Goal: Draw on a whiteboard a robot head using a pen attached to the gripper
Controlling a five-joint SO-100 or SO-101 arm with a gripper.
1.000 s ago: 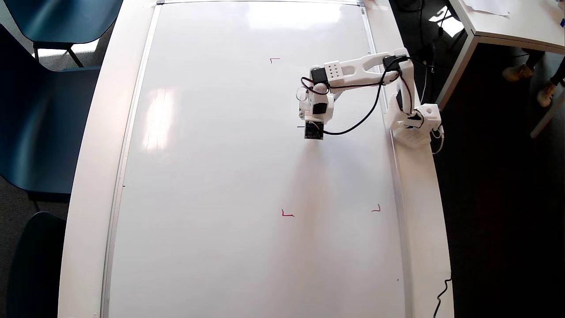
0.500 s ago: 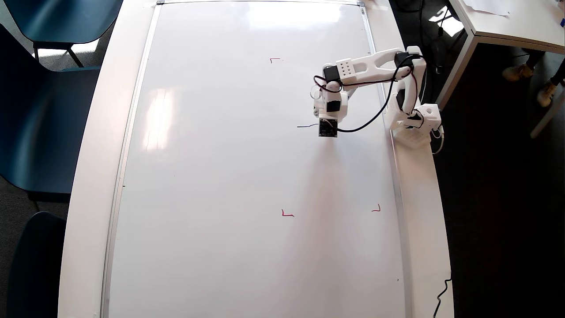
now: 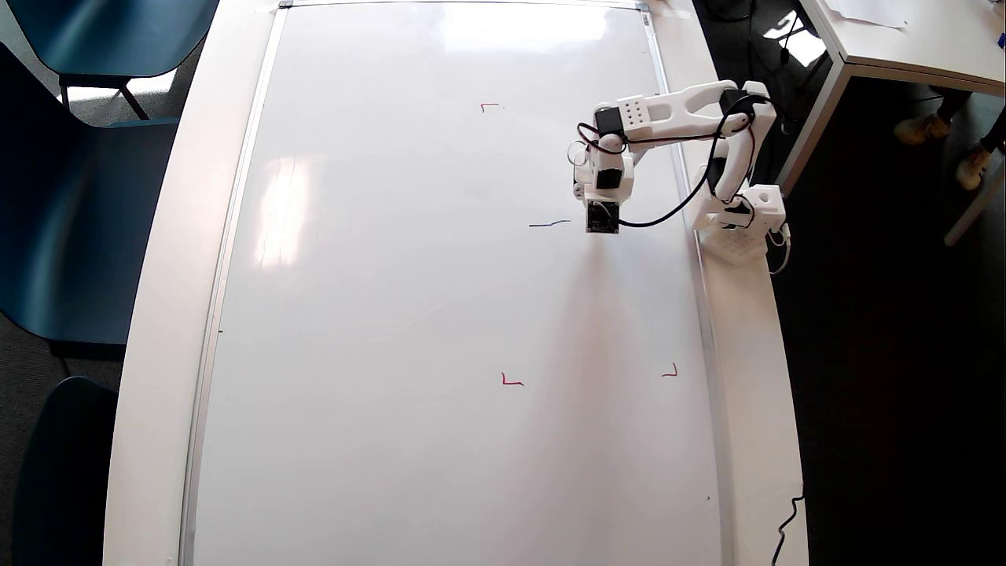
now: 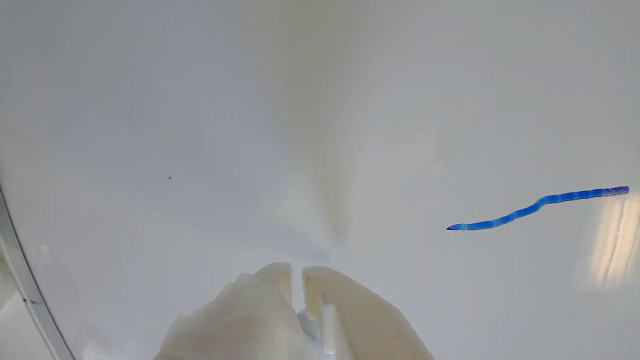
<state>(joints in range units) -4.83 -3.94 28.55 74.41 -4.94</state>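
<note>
Moving on from the first stroke of the robot head.
Over the last second the hand [image 3: 602, 224] travelled toward the whiteboard's [image 3: 393, 314] right edge, leaving a short blue line [image 3: 549, 224], while the outline remained barely begun. The fingers [image 4: 325, 295] stood nearly closed; whether they clasped the pen could not be told. No legible writing appeared.

A large glossy white whiteboard [image 3: 409, 314] lies flat on the white desk [image 3: 157, 314]. In the overhead view, the white plastic pincer [image 3: 602, 224] hangs over the board's upper right, just right of a short dark-blue pen stroke [image 3: 549, 224].
</note>
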